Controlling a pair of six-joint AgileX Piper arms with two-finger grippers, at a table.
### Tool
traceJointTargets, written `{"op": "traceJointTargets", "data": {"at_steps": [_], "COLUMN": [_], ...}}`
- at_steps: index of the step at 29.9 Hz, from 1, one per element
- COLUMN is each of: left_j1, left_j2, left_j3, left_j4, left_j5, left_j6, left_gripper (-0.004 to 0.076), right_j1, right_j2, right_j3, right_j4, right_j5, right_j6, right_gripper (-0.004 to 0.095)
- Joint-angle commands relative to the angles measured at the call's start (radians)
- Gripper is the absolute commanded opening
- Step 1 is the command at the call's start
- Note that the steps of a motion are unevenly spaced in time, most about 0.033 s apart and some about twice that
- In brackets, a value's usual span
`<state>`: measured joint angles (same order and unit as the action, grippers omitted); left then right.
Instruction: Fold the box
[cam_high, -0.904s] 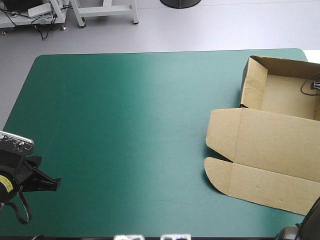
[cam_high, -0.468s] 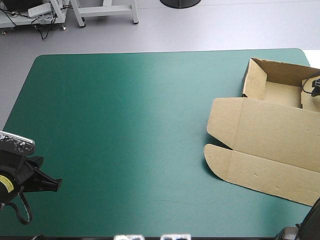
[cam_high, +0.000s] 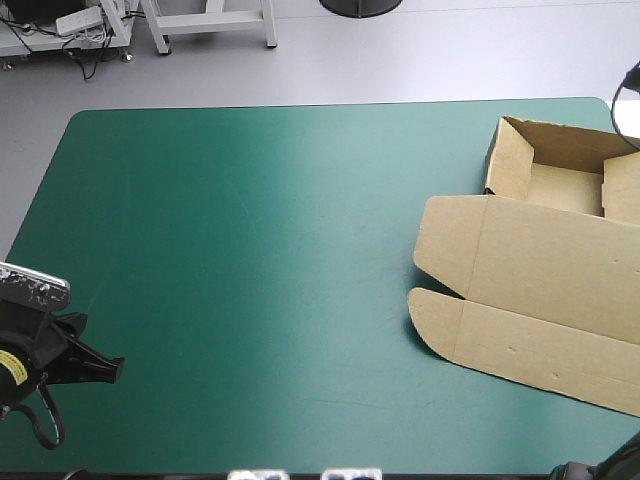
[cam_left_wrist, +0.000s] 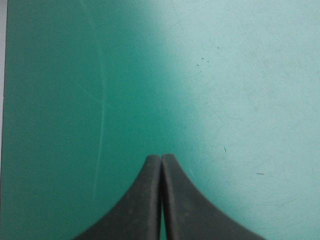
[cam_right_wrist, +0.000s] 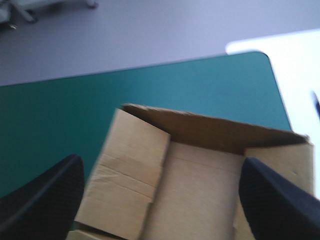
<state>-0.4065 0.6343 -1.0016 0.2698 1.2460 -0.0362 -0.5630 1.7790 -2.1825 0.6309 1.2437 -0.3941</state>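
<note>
Your left claw (cam_left_wrist: 161, 160) is pinched shut over the teal-green surface (cam_high: 250, 250) near its near-left corner, with a wide open stretch of cover between it and the box (cam_high: 500, 300). The box hugs the right edge: tray (cam_high: 565, 188) with walls up by the far-right corner, lid (cam_high: 550, 262) flat on the near side. Your right claw (cam_right_wrist: 161, 165) is spread wide, the tray ahead between its fingers (cam_right_wrist: 45, 195), probably above it, but hard to tell how high.

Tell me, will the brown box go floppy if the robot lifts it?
Probably fairly stiff: the box holds its walls up alone. It may hinge at the creases across its flat lid. Thin, empty board looks light, so a push might slide it.
</note>
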Motion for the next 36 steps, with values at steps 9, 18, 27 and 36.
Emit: {"op": "traceJointTargets", "data": {"at_steps": [9,18,27,36], "left_j1": [0.0,0.0,0.0,0.0], "left_j2": [0.004,0.004,0.004,0.004], "left_j3": [-0.024,-0.024,-0.024,-0.024], "left_j4": [-0.046,-0.05,-0.05,-0.05], "left_j5": [-0.058,-0.048,-0.052,0.0], "left_j6": [-0.008,0.002,-0.001,-0.001], "left_gripper": [-0.001,-0.001,-0.001,-0.001], "right_j1": [0.412,0.705,0.712,0.712], "right_j2": [-0.374,-0.496,-0.693,-0.907], "right_j3": [-0.009,0.071,0.636,1.137], "right_j4": [-0.073,-0.354,-0.355,-0.403], "right_j5": [0.012,0.012,0.012,-0.052], "right_j6": [-0.019,0.054,0.058,0.099], "right_gripper": [0.0257,-0.0017,-0.0017,-0.0017]}}
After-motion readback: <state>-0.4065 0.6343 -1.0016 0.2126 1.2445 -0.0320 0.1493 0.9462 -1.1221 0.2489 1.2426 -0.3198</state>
